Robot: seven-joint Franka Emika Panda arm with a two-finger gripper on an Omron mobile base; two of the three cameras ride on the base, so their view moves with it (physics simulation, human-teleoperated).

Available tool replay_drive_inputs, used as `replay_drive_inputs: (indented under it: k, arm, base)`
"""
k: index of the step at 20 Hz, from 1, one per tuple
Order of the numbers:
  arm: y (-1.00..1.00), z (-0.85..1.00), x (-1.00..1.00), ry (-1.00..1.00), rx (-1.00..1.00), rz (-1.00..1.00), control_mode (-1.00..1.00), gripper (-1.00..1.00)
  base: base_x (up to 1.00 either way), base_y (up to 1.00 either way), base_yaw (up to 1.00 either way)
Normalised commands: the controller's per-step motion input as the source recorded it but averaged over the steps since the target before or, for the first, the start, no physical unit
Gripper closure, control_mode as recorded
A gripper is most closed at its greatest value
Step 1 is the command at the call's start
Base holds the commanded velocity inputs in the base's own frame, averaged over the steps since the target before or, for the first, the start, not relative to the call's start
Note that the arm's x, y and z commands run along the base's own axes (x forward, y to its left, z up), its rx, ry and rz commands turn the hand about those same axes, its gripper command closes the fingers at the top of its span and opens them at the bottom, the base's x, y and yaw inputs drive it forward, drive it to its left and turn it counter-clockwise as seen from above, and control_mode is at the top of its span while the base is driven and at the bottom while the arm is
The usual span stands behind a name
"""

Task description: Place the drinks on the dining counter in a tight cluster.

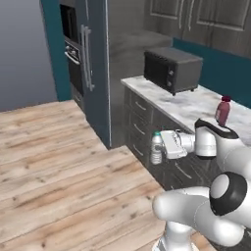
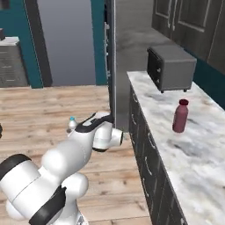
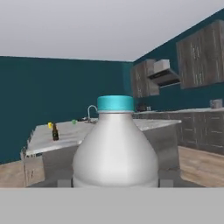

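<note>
left base view: end effector [image 1: 162, 145] pinches water bottle [image 1: 156, 147] over open floor [image 1: 59, 162].

In the hand view the water bottle [image 3: 115, 146] hides the middle of the dining counter [image 3: 43, 141], and its base is cut off below. In the right base view the arm covers all but its cap [image 2: 72, 118] and upper body. The fingertips [image 1: 162, 147] are too small to read.

The water bottle [image 3: 114, 148] right in front of the gripper [image 1: 164, 145] is pale grey-white with a blue-green cap. Far past it, the dining counter [image 3: 70, 133] is white-grey marble. The juice bottle [image 2: 180, 116] is dark pink-red.
</note>
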Motion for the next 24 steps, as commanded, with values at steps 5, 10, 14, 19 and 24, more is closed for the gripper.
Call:
replay_drive_inputs:
  k: [5,10,14,19,24]
  arm:
    - [0.0,0.0,0.0,0.0,0.0,0.0,1.0,1.0]
    - [0.0,0.0,0.0,0.0,0.0,0.0,1.0,1.0]
    - [0.0,0.0,0.0,0.0,0.0,0.0,1.0,1.0]
    - [0.0,0.0,0.0,0.0,0.0,0.0,1.0,1.0]
    - [0.0,0.0,0.0,0.0,0.0,0.0,1.0,1.0]
  base:
    - [0.01,0.0,0.93]
    - [0.16,0.0,0.84]
    - [0.29,-0.01,0.74]
    - [0.66,-0.1,0.27]
    - [0.81,-0.16,0.1]
